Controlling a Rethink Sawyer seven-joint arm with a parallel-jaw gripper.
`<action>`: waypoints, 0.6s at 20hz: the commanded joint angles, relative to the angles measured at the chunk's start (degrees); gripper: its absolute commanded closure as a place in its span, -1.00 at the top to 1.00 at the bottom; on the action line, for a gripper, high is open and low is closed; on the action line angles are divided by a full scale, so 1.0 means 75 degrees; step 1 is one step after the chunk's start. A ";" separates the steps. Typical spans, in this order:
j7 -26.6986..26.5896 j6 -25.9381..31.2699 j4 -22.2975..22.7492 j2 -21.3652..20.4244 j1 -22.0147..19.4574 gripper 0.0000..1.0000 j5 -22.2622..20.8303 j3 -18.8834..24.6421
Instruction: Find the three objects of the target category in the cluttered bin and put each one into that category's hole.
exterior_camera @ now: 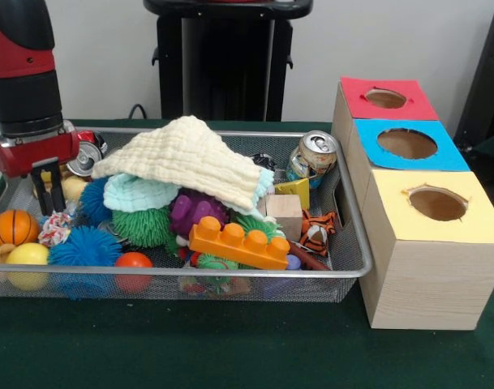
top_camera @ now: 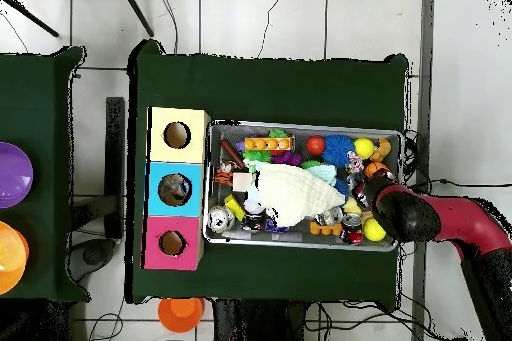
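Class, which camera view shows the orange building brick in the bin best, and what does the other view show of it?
The front view: the orange building brick lies near the front rim of the wire bin, its studs and long side plain. The overhead view shows it only as a small orange bar seen from above.

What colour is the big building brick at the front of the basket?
Orange. The building brick shows best in the front view.

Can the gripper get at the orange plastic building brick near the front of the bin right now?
Probably yes: the orange plastic building brick lies on top of the pile, uncovered, though the gripper hangs at the wire bin's other end.
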 commanded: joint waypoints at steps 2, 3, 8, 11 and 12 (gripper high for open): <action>-0.1159 0.0121 0.0210 0.0086 0.0129 -1.00 0.0101 0.0185; -0.1169 0.0126 0.0220 0.0079 0.0115 -1.00 0.0110 0.0192; -0.1124 0.0191 0.0333 -0.0035 0.0087 -1.00 0.0235 0.0248; -0.1064 0.0209 0.0345 0.0002 0.0082 -1.00 0.0326 0.0256; -0.1033 0.0205 0.0344 -0.0006 0.0109 -1.00 0.0322 0.0237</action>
